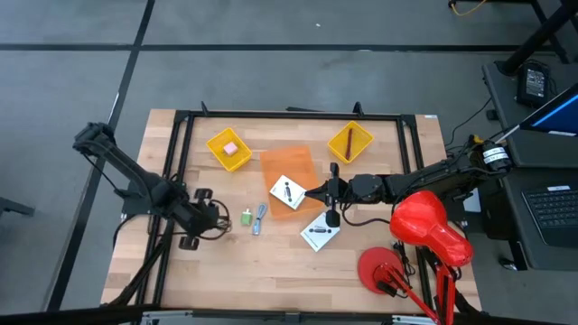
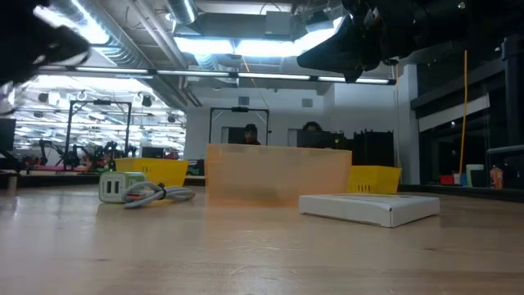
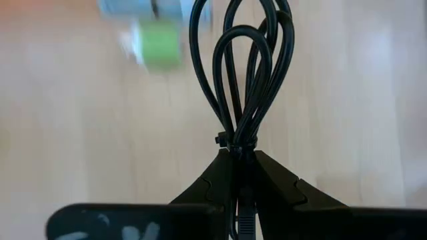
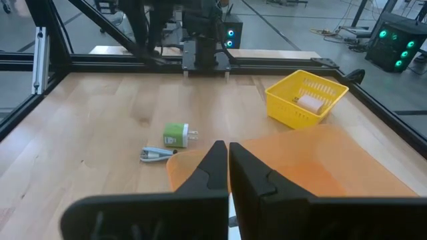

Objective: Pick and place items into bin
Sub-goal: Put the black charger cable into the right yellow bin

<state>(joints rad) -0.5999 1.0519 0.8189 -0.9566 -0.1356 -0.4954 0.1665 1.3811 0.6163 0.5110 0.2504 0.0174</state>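
Observation:
My left gripper (image 1: 208,219) (image 3: 237,157) is shut on a bundled black cord (image 3: 243,67) over the table's left part. The green charger plug and the blue-grey cable (image 1: 260,219) (image 2: 160,195) lie flat just to its right. My right gripper (image 1: 313,192) (image 4: 228,148) is shut and hangs high over the near corner of the orange bin (image 1: 287,162). One white card (image 1: 287,192) lies at that corner below it. The other card (image 1: 320,233) (image 2: 368,207) lies flat nearer. The pink block (image 1: 230,148) sits in a yellow bin (image 1: 217,144). My left gripper pinches the black cord between its two fingers at the tied waist (image 3: 231,143) of the bundle, just behind the cable tie. The loops (image 3: 253,40) stick out ahead of the fingertips, along the fingers. The cord does not show on the table in the low view.
A second yellow bin (image 1: 363,143) at the far right holds a dark-red cord (image 1: 349,143). A black frame (image 1: 289,115) rims the table. A red object with cords (image 1: 424,226) sits at the near right. People sit at screens beyond the far edge (image 2: 250,135).

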